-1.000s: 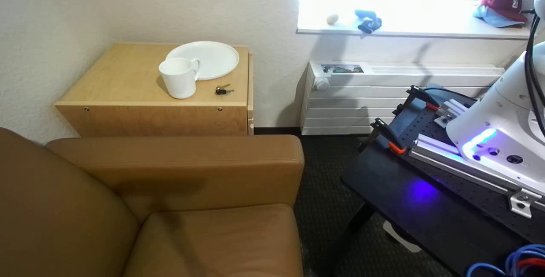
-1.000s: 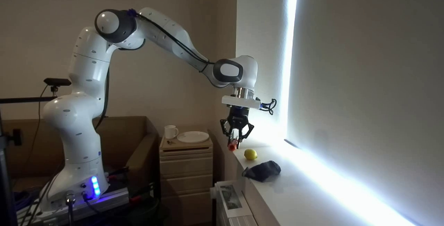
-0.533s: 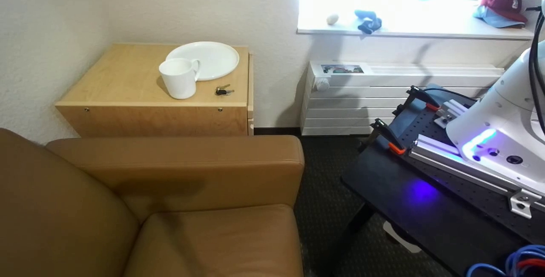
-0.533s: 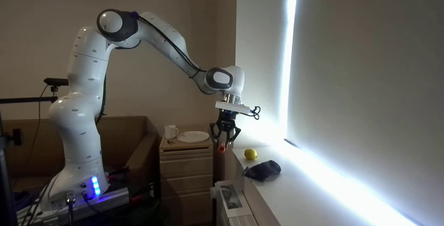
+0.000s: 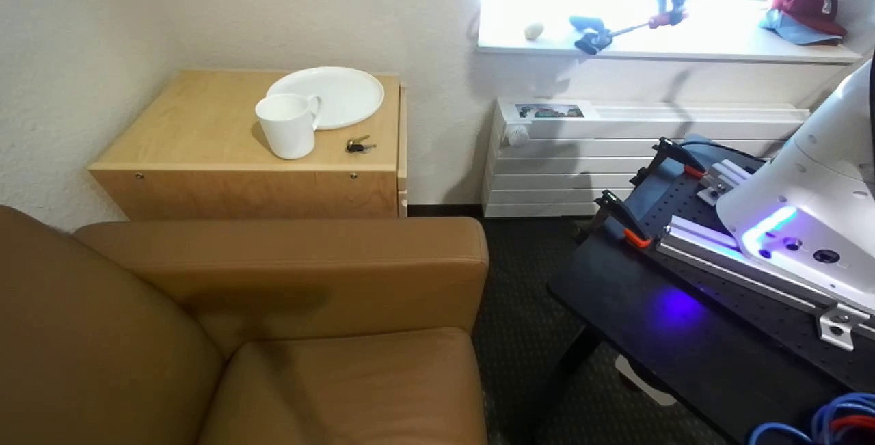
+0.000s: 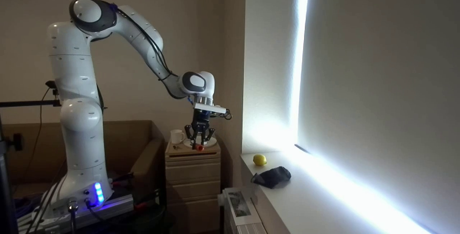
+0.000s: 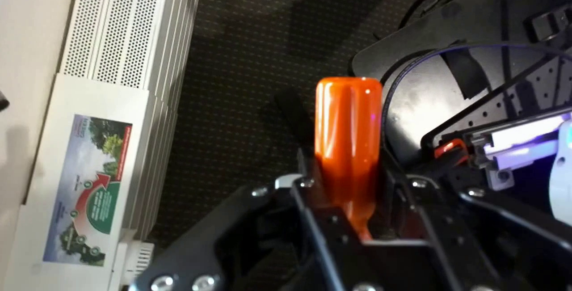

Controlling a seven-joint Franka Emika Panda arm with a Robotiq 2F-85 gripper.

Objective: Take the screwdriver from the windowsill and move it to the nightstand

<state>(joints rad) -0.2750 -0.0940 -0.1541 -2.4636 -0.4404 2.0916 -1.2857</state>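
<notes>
The screwdriver has an orange-red handle (image 5: 660,20) and a thin shaft. My gripper (image 6: 198,145) is shut on the handle and holds it in the air; the handle also shows in an exterior view (image 6: 199,148). In the wrist view the handle (image 7: 348,130) stands between the two fingers, with the floor far below; the shaft is hidden there. The windowsill (image 6: 298,205) is to one side of the gripper. The nightstand is a light wooden cabinet (image 5: 205,113), seen behind the gripper in an exterior view (image 6: 192,174).
On the nightstand are a white mug (image 5: 290,127), a white plate (image 5: 342,93) and keys (image 5: 359,145). A lemon (image 6: 259,159), a dark cloth (image 6: 272,177) and a cap (image 5: 806,4) lie on the windowsill. A brown armchair (image 5: 287,247) and radiator (image 5: 547,158) stand near.
My gripper has moved away from the window with the screwdriver in it, off the windowsill and over the floor. The arm has folded back toward its base. The other things have not moved.
</notes>
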